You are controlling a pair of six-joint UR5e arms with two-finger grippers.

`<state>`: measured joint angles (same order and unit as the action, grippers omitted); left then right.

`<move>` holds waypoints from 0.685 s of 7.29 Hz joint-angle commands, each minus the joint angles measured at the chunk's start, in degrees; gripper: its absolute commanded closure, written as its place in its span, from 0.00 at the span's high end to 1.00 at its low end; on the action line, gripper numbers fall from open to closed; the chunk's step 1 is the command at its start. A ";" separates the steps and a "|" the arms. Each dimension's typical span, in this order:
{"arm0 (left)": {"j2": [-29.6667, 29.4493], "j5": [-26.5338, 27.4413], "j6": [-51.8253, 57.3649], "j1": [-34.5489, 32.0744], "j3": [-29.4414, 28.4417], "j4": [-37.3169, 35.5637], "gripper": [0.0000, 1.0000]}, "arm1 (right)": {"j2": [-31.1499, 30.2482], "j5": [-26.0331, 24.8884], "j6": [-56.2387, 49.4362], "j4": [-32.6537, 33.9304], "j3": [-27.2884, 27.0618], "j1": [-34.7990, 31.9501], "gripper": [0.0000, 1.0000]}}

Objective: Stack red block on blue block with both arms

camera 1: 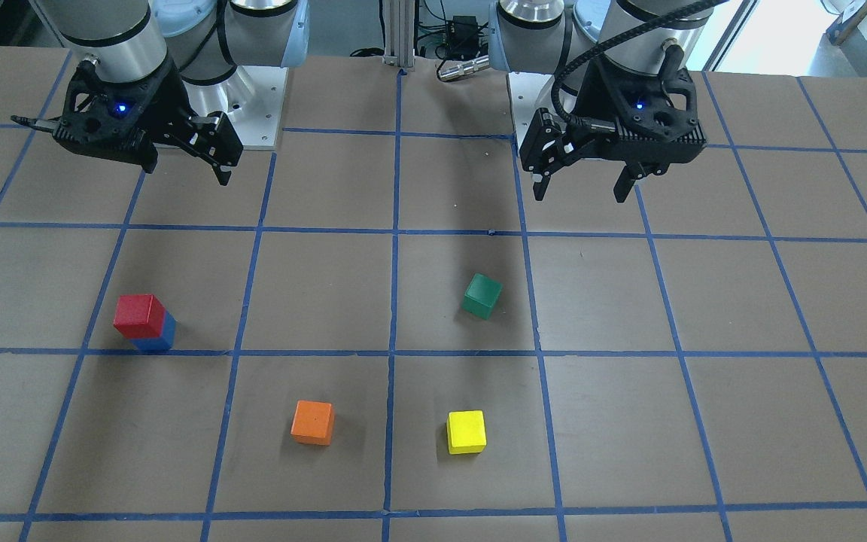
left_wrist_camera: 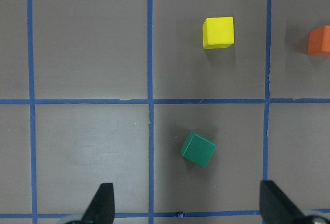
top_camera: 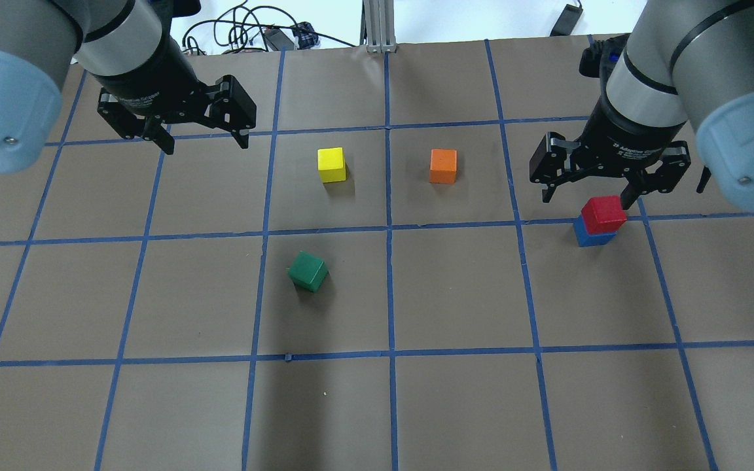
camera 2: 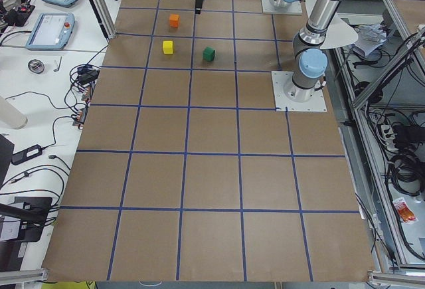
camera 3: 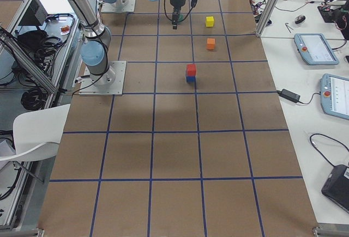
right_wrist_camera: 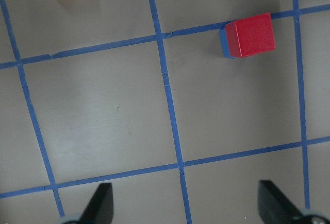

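Note:
The red block (camera 1: 139, 315) sits on top of the blue block (camera 1: 158, 336), a little offset, beside a blue tape line. The stack also shows in the overhead view, red (top_camera: 603, 213) on blue (top_camera: 588, 237), and in the right wrist view, red (right_wrist_camera: 250, 34) with a blue sliver (right_wrist_camera: 223, 41). My right gripper (top_camera: 588, 196) is open and empty, raised above the table just beyond the stack and apart from it. My left gripper (top_camera: 207, 145) is open and empty, raised over the table's other side, far from the stack.
A green block (top_camera: 307, 271) lies turned near the middle. A yellow block (top_camera: 331, 164) and an orange block (top_camera: 443, 165) stand side by side farther out. The table (top_camera: 455, 294) is brown with a grid of blue tape lines.

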<state>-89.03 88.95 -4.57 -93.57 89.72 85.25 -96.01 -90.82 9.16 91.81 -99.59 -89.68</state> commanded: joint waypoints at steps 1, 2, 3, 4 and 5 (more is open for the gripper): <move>-0.18 1.82 0.09 -0.12 0.02 0.09 1.00 | -0.06 -0.49 0.24 -0.06 -0.33 0.03 1.00; -0.09 2.10 0.09 -0.21 0.11 0.18 1.00 | -0.14 -0.84 0.24 -0.06 -0.34 0.03 1.00; -0.18 2.02 0.09 -0.21 0.11 0.09 1.00 | -0.15 -0.85 0.42 -0.06 -0.43 0.03 1.00; -0.62 1.75 0.09 -0.21 0.11 0.09 1.00 | -0.15 -0.85 0.51 -0.06 -0.43 0.12 1.00; -0.36 1.75 0.09 -0.21 0.11 0.18 1.00 | -0.06 -0.85 0.59 0.03 -0.51 0.12 1.00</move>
<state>-89.43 90.77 -4.48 -93.77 89.82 85.37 -96.13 -91.65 9.63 91.77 -100.02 -89.59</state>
